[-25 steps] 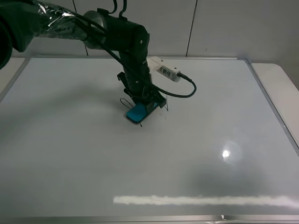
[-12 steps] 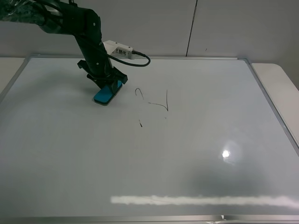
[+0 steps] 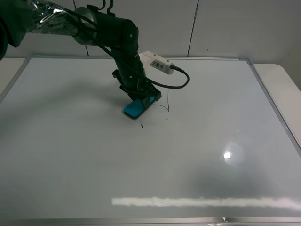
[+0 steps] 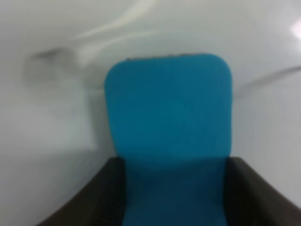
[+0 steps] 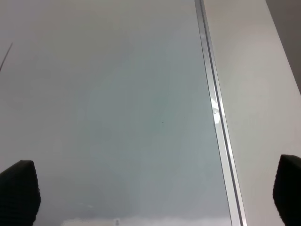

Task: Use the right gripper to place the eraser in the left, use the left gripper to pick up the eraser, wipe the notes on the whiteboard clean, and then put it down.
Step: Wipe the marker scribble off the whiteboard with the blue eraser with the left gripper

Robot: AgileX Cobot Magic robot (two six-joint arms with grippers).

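Swept back from upper left onto the notes (image 3: pixel 168 102)
Left jaws pinching eraser (image 3: pixel 134 108) flat on whiteboard (image 3: pixel 211 179), upper middle; thin strokes remaining beside it, more wiping needed; right jaws spread, empty

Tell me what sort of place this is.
Probably a robotics lab test bench: a whiteboard lies flat as the work surface, a cabled robot arm holds a teal eraser on it, and a plain panelled wall stands behind.

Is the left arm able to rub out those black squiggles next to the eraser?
Probably yes. The left gripper holds the eraser down on the whiteboard, right beside the notes, and nothing lies between them.
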